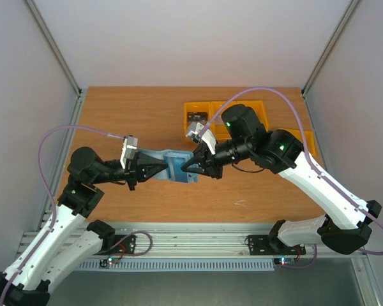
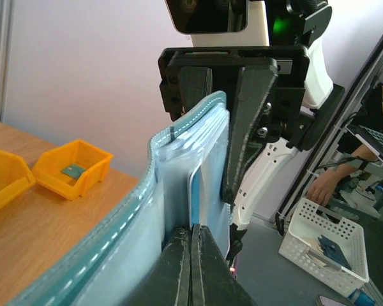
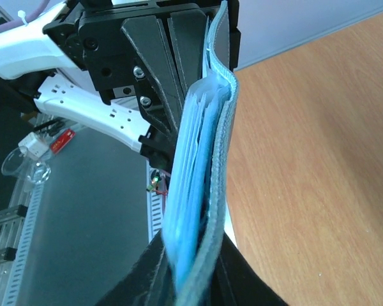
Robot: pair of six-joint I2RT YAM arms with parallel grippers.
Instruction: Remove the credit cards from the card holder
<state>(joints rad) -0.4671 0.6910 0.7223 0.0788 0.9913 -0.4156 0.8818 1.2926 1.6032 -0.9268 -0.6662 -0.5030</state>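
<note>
Left claw point(image 2: 191, 274) is pressing fully closed on a thin edge among the pockets of the teal card holder point(image 2: 179, 191), though whether that edge is a card or a pocket layer is not showing clearly. Right claw point(image 3: 188, 274) is clamping nearly closed on the holder's opposite end, and the holder is hanging on edge between the two over the middle of the table point(image 1: 140, 115), with yellow bins point(image 1: 193, 106) sitting toward the far right corner.

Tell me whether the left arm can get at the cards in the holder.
Probably yes: left gripper is shut on the holder beside a pale card edge, right gripper clamps the far end; nothing blocks it.
</note>
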